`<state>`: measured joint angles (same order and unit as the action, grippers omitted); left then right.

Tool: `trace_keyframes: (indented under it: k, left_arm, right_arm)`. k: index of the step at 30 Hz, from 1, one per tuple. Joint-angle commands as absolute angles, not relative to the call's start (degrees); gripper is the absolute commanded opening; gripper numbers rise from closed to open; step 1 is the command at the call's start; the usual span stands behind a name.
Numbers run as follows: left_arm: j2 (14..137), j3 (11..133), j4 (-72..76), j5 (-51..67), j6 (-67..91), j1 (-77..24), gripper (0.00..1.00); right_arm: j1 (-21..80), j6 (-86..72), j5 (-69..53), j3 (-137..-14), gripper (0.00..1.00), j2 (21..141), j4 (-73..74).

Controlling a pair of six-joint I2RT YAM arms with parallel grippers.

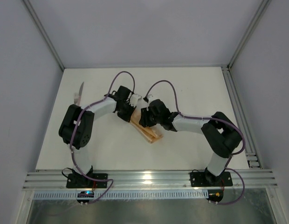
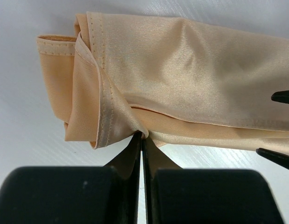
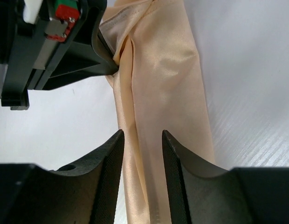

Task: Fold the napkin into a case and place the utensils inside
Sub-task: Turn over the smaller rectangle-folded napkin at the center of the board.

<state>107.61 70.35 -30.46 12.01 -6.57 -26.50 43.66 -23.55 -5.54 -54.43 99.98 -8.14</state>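
From above, the folded peach napkin lies mid-frame on the table, a knife at the upper left. Left wrist view: the left gripper, pressed together, pinches the napkin's lower fold. Right wrist view: the right gripper stands spread astride the cloth strip.
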Motion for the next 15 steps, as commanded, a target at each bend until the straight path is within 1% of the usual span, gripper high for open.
trace_keyframes:
  k: [1,4,7,8,10,11,13,15]
  left_arm:
    - [108.4,72.3,-30.4,13.2,-6.2,-26.7,0.00]
    - [108.4,72.6,-30.7,13.6,-6.2,-26.6,0.00]
    - [108.5,73.1,-31.3,14.1,-5.7,-26.6,0.00]
    - [108.5,73.5,-31.6,14.2,-5.6,-26.6,0.00]
    - [108.5,73.7,-32.3,14.4,-5.5,-26.6,0.00]
    - [108.5,73.7,-32.3,14.4,-5.4,-26.6,0.00]
    - [108.4,73.7,-32.8,14.7,-5.3,-26.6,0.00]
    - [108.3,73.7,-32.9,14.9,-4.9,-26.6,0.00]
  right_arm:
    - [43.9,-19.7,-5.6,-54.6,0.42,99.3,-7.1]
    - [44.4,-20.7,-7.2,-53.5,0.38,101.2,-8.7]
    - [45.8,-21.6,-7.9,-53.6,0.26,102.9,-10.5]
    - [46.3,-21.7,-7.7,-54.1,0.18,103.2,-11.2]
    - [47.4,-21.8,-7.0,-55.2,0.12,104.3,-11.4]
    - [47.5,-22.1,-6.9,-56.2,0.06,104.7,-11.5]
    - [47.6,-22.9,-6.8,-57.1,0.03,105.9,-11.8]
    - [47.6,-23.9,-6.0,-57.6,0.03,106.4,-12.7]
